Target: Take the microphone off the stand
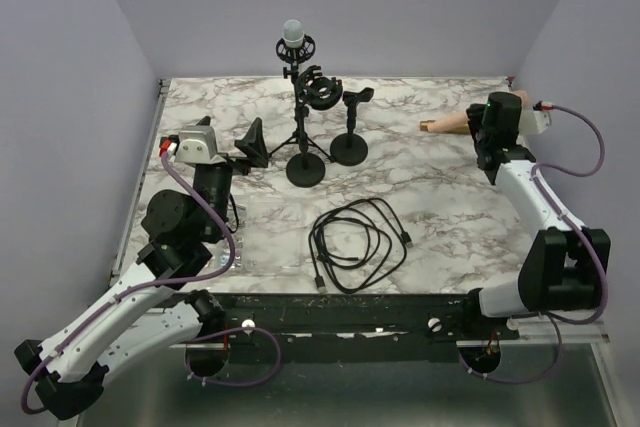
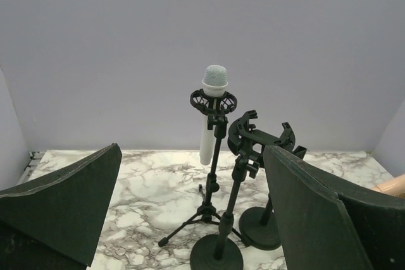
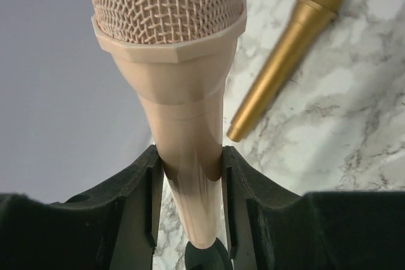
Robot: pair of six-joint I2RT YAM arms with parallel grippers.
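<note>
A white microphone with a grey head (image 1: 291, 35) stands upright in the shock mount of a black tripod stand (image 1: 299, 117) at the back middle. It also shows in the left wrist view (image 2: 211, 113). My left gripper (image 1: 250, 143) is open and empty, left of the stands and facing them; in the left wrist view its fingers (image 2: 69, 199) flank the stands. My right gripper (image 1: 497, 119) at the back right is shut on a pale pink microphone (image 3: 180, 118). A gold microphone (image 3: 288, 55) lies on the table beside it.
Two round-base stands, one with an empty shock mount (image 1: 321, 90) and a short one (image 1: 350, 145), stand close to the tripod. A coiled black cable (image 1: 356, 243) lies at the front middle of the marble table (image 1: 440, 197). Grey walls enclose the table.
</note>
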